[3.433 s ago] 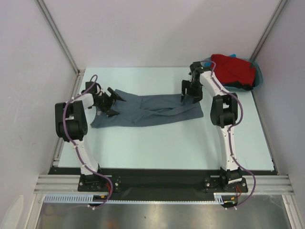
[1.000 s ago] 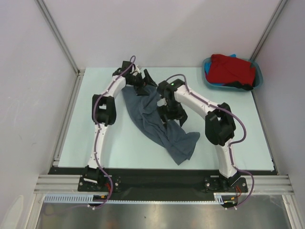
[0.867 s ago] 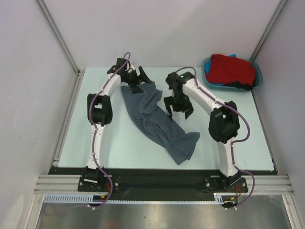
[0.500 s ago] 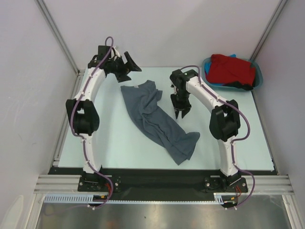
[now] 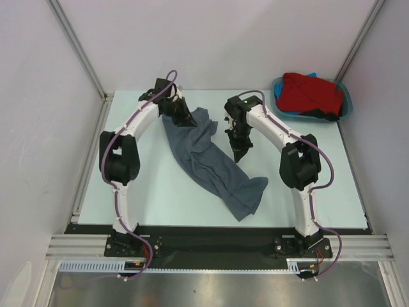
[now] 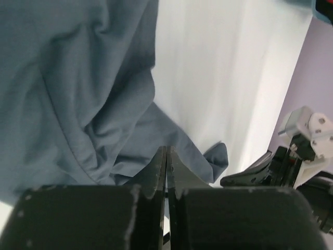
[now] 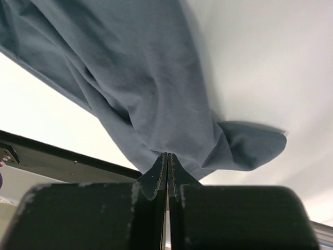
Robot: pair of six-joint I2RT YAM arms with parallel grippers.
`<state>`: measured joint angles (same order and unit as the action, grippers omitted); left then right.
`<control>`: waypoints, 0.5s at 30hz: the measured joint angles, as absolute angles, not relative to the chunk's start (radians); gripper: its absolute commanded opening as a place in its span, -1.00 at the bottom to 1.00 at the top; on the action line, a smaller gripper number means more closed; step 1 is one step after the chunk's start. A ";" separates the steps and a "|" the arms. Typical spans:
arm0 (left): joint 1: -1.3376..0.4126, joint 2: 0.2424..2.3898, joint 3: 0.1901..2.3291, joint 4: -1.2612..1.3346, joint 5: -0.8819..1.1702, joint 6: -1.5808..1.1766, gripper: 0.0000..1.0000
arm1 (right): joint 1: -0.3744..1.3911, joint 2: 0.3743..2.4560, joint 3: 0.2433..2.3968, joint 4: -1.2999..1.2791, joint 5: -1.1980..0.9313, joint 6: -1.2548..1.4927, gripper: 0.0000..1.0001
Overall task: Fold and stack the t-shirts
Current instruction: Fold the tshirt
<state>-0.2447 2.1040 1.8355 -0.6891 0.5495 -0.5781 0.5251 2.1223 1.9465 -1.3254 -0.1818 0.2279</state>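
Left gripper (image 5: 186, 120) closed empty above grey shirt (image 5: 214, 167); right gripper (image 5: 241, 153) closed empty beside it.

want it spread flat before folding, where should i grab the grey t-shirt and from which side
Probably the wide far end of the grey t-shirt, at its two corners, coming straight down from above. That end lies spread fairly flat on the table, so its edge is easy to pinch; the near end is bunched into folds, where a pinch could catch several layers.
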 measured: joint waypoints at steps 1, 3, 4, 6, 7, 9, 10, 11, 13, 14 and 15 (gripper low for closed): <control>-0.242 2.104 1.836 -0.693 0.543 -0.575 -0.99 | 0.530 2.122 1.944 -1.326 -0.184 0.226 -1.00; -0.240 2.108 1.848 -0.717 0.506 -0.569 -0.99 | 0.540 2.122 1.943 -1.326 -0.190 0.225 -1.00; -0.239 2.111 1.858 -0.734 0.485 -0.561 -0.99 | 0.546 2.122 1.943 -1.326 -0.193 0.223 -1.00; -0.239 2.122 1.887 -0.776 0.442 -0.543 -1.00 | 0.556 2.122 1.943 -1.326 -0.200 0.221 -1.00; -0.239 2.130 1.909 -0.796 0.420 -0.530 -0.99 | 0.562 2.122 1.943 -1.326 -0.202 0.218 -1.00; -0.239 2.156 1.958 -0.838 0.379 -0.507 -0.99 | 0.570 2.122 1.943 -1.325 -0.210 0.212 -1.00; -0.239 2.172 1.987 -0.859 0.356 -0.494 -1.00 | 0.575 2.122 1.943 -1.325 -0.215 0.208 -1.00; -0.240 2.190 2.013 -0.873 0.334 -0.483 -0.99 | 0.579 2.122 1.943 -1.325 -0.223 0.207 -1.00; -0.240 2.230 2.060 -0.908 0.290 -0.463 -0.99 | 0.586 2.122 1.943 -1.325 -0.232 0.205 -1.00; -0.241 2.251 2.077 -0.921 0.264 -0.454 -0.99 | 0.590 2.122 1.943 -1.324 -0.238 0.204 -1.00; -0.241 2.272 2.090 -0.936 0.243 -0.445 -0.99 | 0.593 2.122 1.943 -1.323 -0.244 0.204 -1.00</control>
<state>-0.2413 2.2719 2.0899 -0.9363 0.2428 -0.4450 0.5934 2.1223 1.9430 -1.3228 -0.2440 0.2035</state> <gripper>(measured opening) 0.006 0.010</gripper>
